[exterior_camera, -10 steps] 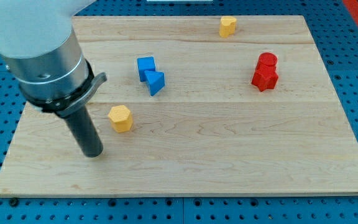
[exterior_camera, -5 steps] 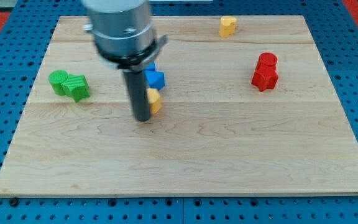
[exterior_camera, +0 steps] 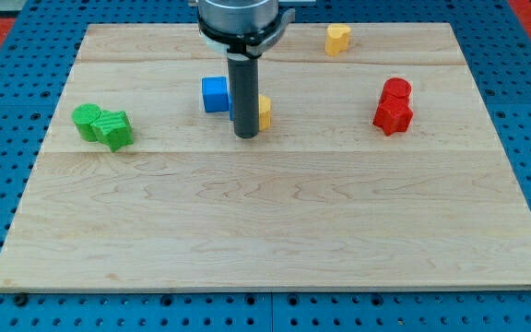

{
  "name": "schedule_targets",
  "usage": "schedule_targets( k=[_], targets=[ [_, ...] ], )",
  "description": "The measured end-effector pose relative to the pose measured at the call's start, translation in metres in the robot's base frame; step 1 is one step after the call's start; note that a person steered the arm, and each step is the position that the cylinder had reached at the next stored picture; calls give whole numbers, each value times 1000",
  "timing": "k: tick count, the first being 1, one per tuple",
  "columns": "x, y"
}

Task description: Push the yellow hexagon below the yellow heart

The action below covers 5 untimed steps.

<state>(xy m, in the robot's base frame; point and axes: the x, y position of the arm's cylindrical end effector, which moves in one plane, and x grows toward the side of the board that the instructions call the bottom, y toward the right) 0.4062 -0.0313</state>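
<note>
Camera view: my tip [exterior_camera: 245, 135] touches yellow hexagon [exterior_camera: 263, 112], mid-board, below yellow heart [exterior_camera: 338, 39].

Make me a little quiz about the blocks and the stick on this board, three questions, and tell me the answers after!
1. True or false: my tip is right beside the yellow hexagon, on its left in the view.
2. Which block sits nearest the view's top edge? A) the yellow heart B) the blue block C) the red blocks
3. Fill in: the green blocks lie at the view's ____ side of the wooden board.

Key: 1 true; 2 A; 3 left.
</note>
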Motion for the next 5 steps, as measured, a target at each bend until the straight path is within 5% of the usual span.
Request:
schedule_targets(
  k=[1, 3, 4, 5],
  targets=[
    [24, -26],
    [-5, 36],
    [25, 16],
    [-6, 12]
  ],
)
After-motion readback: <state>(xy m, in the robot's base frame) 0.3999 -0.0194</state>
